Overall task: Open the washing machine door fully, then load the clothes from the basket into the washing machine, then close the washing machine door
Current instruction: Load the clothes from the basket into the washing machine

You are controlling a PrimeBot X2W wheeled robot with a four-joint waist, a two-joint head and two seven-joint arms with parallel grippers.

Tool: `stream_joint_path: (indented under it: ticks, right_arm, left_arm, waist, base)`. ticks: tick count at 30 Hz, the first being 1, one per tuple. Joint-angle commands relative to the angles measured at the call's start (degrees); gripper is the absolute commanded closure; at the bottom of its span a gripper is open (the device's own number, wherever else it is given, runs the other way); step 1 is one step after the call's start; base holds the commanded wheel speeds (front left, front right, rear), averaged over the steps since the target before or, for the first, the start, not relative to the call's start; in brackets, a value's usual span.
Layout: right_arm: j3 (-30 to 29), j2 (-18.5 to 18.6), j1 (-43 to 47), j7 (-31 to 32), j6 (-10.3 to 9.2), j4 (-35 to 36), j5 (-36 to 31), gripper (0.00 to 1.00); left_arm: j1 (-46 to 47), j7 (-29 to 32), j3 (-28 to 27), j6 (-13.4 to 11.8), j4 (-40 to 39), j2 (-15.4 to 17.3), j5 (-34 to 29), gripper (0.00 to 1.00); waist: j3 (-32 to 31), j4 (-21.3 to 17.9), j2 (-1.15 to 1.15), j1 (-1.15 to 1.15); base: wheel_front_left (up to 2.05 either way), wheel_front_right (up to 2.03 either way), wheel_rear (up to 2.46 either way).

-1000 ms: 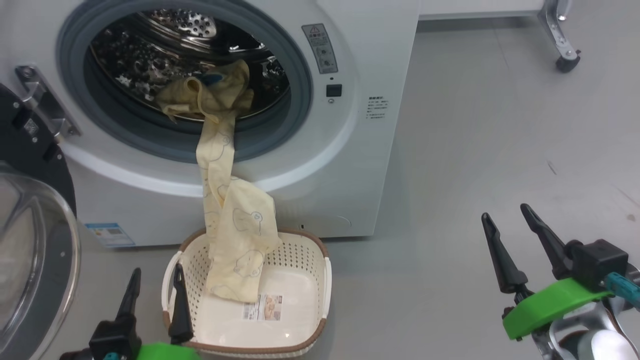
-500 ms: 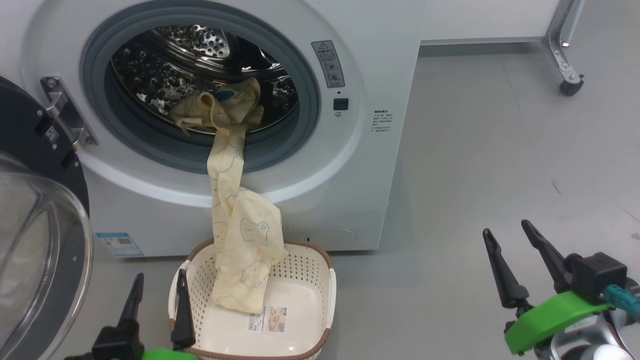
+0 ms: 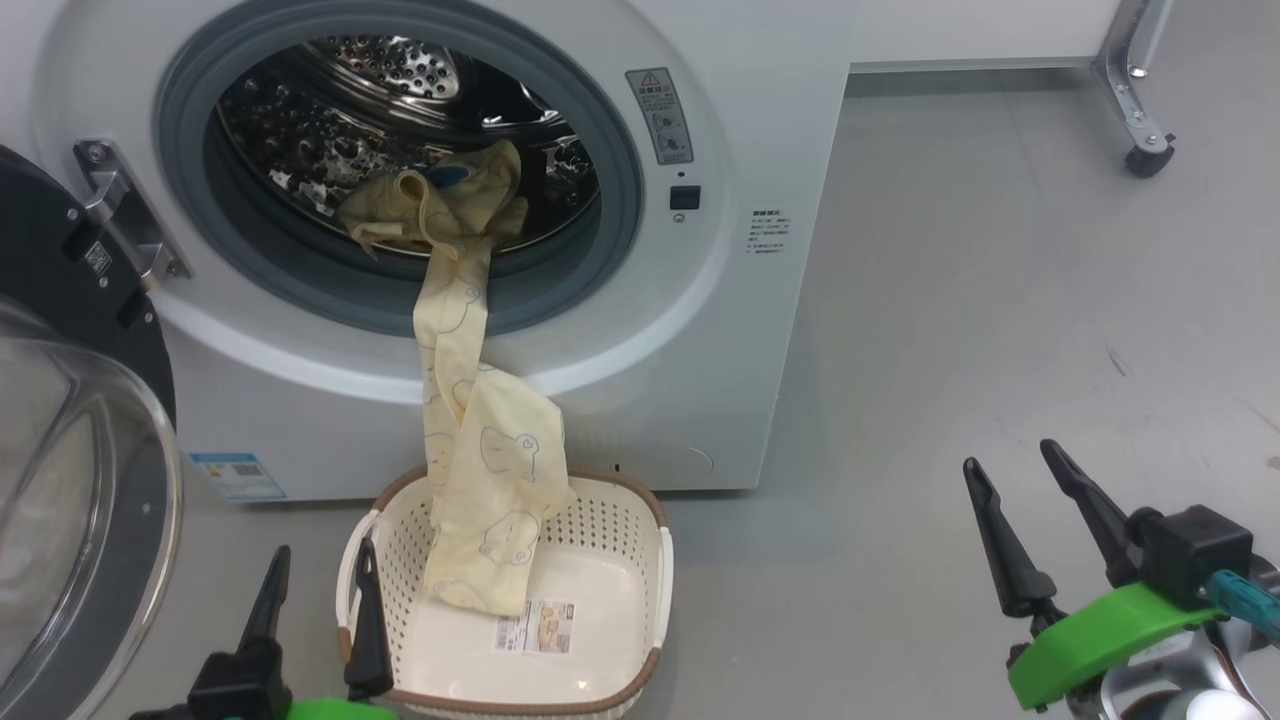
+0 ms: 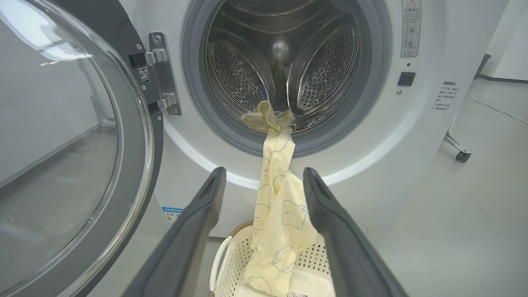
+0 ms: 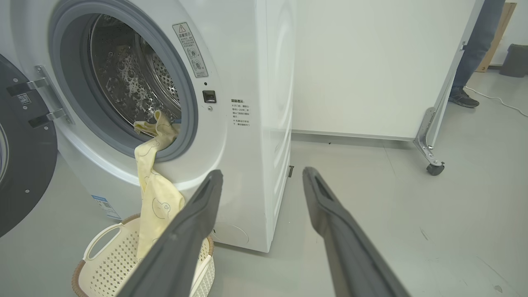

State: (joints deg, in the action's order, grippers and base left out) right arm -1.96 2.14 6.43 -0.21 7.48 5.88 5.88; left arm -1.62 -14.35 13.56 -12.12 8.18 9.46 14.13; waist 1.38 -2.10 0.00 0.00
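Floor (image 3: 950, 300) grey, smooth; white wheeled partition (image 5: 363, 66) stands near washing machine (image 3: 770, 120).

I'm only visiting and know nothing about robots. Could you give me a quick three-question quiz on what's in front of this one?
1. True or false: the washing machine door stands open.
2. Where is the yellow bear-print garment? A) hanging from the drum down into the basket; B) flat on the floor; C) folded atop the machine.
3. What do the left gripper and right gripper hold?
Key: 1 true; 2 A; 3 nothing, both are open.
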Motion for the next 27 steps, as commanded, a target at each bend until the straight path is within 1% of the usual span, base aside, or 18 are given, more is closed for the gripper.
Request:
stream_joint_path:
  ticks: [1,10,15,21,25,26,27]
  right_arm:
    - [1.2,0.7,-2.4,-0.2,0.01,2.0,-0.3,0.0]
    - [1.4,0.7,-2.3,-0.1,0.01,1.7,-0.1,0.0]
    - [1.6,0.7,-2.4,-0.1,0.01,2.0,0.1,0.0]
    - [2.1,0.7,-3.1,-0.1,0.01,2.4,0.4,0.0]
    - [2.8,0.7,-4.1,0.0,0.01,2.8,0.6,0.0]
    - [2.8,0.7,-4.1,0.0,0.01,2.8,0.6,0.0]
    - [3.2,0.7,-4.6,0.0,0.01,2.9,0.6,0.0]
  left_arm:
    - [2.4,-0.6,-2.0,0.1,-1.5,0.2,-0.6,0.0]
    - [2.7,-0.6,-1.8,0.2,-0.7,-0.2,-0.7,0.0]
    - [3.8,-0.3,-1.1,0.8,1.1,-0.4,-0.4,0.0]
    - [7.4,1.7,0.3,2.2,6.0,-1.2,0.4,0.0]
    - [11.8,3.8,1.5,4.7,12.5,-2.1,1.8,0.0]
    - [11.8,3.8,1.5,4.7,12.5,-2.1,1.8,0.0]
    - [13.0,4.8,1.6,5.5,14.7,-2.4,2.6,0.0]
  waist:
    - [0.0,0.0,0.0,0.0]
    - [-0.2,-0.2,0.0,0.0]
    - [0.5,-0.2,0.0,0.0]
    - [2.5,-0.6,0.0,0.0]
    - [4.9,-1.3,0.0,0.0]
    - [4.9,-1.3,0.0,0.0]
    - [5.8,-1.7,0.0,0.0]
  base:
    - [0.0,0.0,0.0]
    - [0.0,0.0,0.0]
    - [0.0,0.0,0.0]
    - [0.0,0.0,0.0]
    - [0.0,0.0,0.0]
    - [0.0,0.0,0.0]
    - [0.0,0.0,0.0]
